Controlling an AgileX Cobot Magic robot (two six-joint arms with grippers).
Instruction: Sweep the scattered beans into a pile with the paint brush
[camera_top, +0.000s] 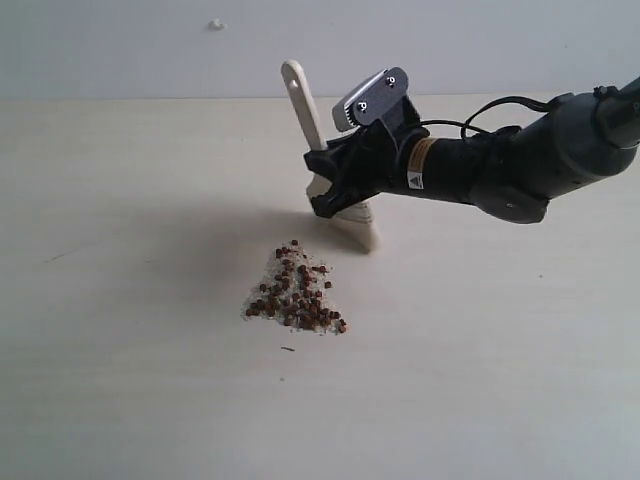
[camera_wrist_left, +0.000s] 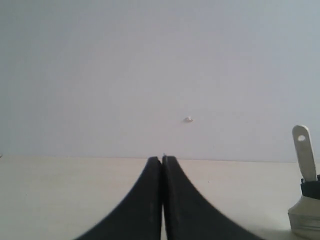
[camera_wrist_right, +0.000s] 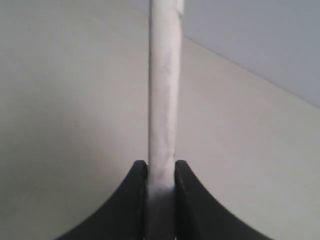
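Note:
The beans (camera_top: 298, 291) lie in a roughly triangular heap of reddish-brown pellets mixed with white grains, mid-table. Just behind and to the right of them the paint brush (camera_top: 303, 100) stands nearly upright, its bristles (camera_top: 362, 231) touching the table. My right gripper (camera_top: 330, 185) is shut on the brush near the metal band; in the right wrist view the pale handle (camera_wrist_right: 163, 100) runs up between the black fingers (camera_wrist_right: 134, 200) of that gripper (camera_wrist_right: 161, 167). The left gripper (camera_wrist_left: 162, 159) is shut with nothing in it, and the brush handle (camera_wrist_left: 305, 152) shows at that view's edge.
The pale table (camera_top: 120, 380) stretches out on all sides of the heap. One stray speck (camera_top: 288, 349) lies just in front of the pile. A small white mark (camera_top: 215, 24) sits on the grey back wall.

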